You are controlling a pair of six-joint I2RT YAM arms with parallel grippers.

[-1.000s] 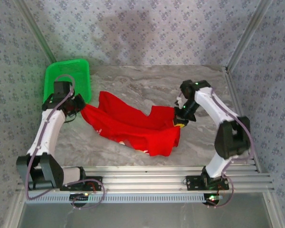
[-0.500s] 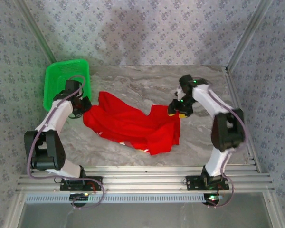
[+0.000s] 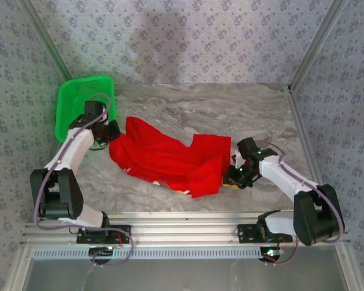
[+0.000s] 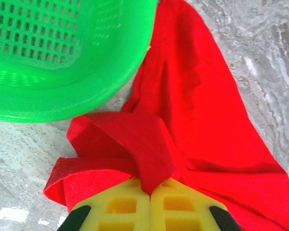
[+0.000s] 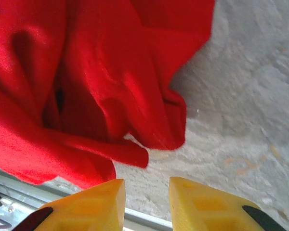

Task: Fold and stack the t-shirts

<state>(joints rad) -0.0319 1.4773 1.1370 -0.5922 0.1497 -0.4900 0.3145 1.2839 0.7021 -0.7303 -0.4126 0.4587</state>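
T-shirt [image 3: 164, 157] front buried in own folds; basket [image 4: 62, 96] cropped at edge.

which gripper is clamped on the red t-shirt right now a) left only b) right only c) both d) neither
a: the left gripper is shut on a fold of the red t-shirt, while the right gripper stands open beside the cloth with nothing between its fingers.

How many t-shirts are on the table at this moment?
1. A red t-shirt lies crumpled across the middle of the table, its left end beside the green basket. Its folds could hide a second one.
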